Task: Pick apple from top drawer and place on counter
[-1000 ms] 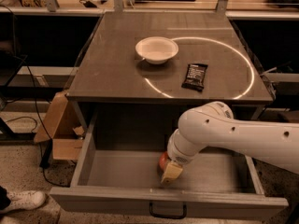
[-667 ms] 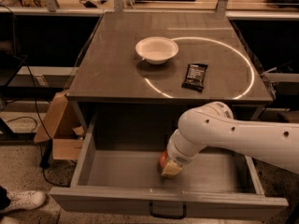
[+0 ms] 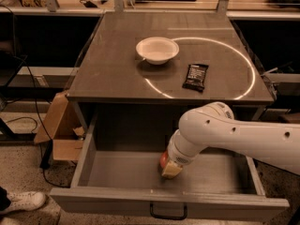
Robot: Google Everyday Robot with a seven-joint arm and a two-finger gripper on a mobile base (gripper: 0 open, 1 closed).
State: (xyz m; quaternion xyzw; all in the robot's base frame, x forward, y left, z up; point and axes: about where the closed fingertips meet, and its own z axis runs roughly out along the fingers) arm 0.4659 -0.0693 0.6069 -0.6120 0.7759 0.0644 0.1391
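The picking step is judged to be in hand. The top drawer (image 3: 117, 172) is pulled out below the front edge of the counter (image 3: 112, 78), and the gripper (image 3: 171, 169) is lowered to the drawer floor, roughly under the middle of that front edge. The apple (image 3: 163, 159) is seen only as a small red patch pressed against the gripper on the side toward the counter's left edge. Whether the gripper is released or already clenched on the apple cannot be told, as its end is masked by the wrist and the fruit. A secure hold is called for next, then a lift high enough for the drawer walls and the counter's front edge to be cleared. That front edge overhangs the back of the drawer, so the apple is best raised in front of it before being carried over the top. The arm (image 3: 234, 132) is brought in from the right, above the drawer's right wall, and little room is left on that side. On the counter, a white bowl (image 3: 157, 49) is set about midway between the front and back edges, slightly left of the middle. A dark wrapped bar (image 3: 195, 77) is laid right of the middle, inside the white circle line (image 3: 249, 74). Open room for placing is found by the front-left corner and along the left edge, well apart from both.
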